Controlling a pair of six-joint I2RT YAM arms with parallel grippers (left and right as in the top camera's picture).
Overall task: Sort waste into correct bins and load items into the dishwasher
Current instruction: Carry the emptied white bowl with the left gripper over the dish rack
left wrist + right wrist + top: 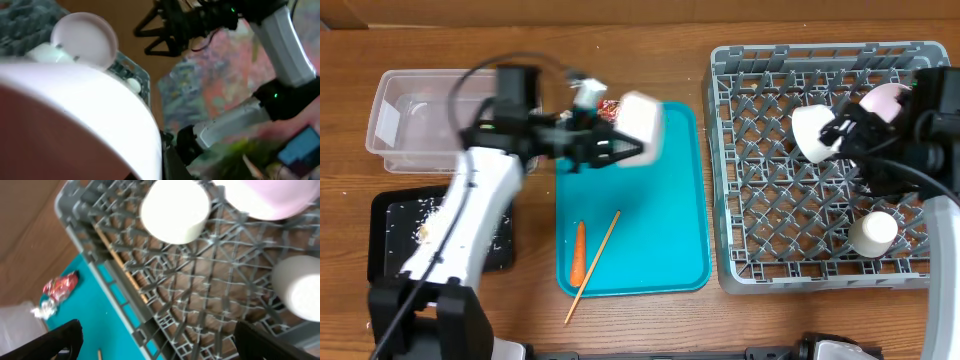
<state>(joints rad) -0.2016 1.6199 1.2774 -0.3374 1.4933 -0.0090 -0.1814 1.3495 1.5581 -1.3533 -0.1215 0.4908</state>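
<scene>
My left gripper (617, 150) is shut on a white dish (642, 120) and holds it above the far end of the teal tray. The dish fills the lower left of the left wrist view (75, 115), with one finger (167, 160) at its rim. My right gripper (840, 130) is open and empty over the grey dish rack (740, 180); its fingers hang over the rack's middle. In the rack are a white bowl (810, 132), a plate (885, 98) and a cup. A carrot (578, 250) and a chopstick (593, 265) lie on the tray.
The teal tray (670, 250) lies between the bins and the rack. A red wrapper (610, 107) and a tissue (42, 311) lie at its far end. The clear tub (420, 120) stands far left. The black tray (390, 230) in front of it holds scraps.
</scene>
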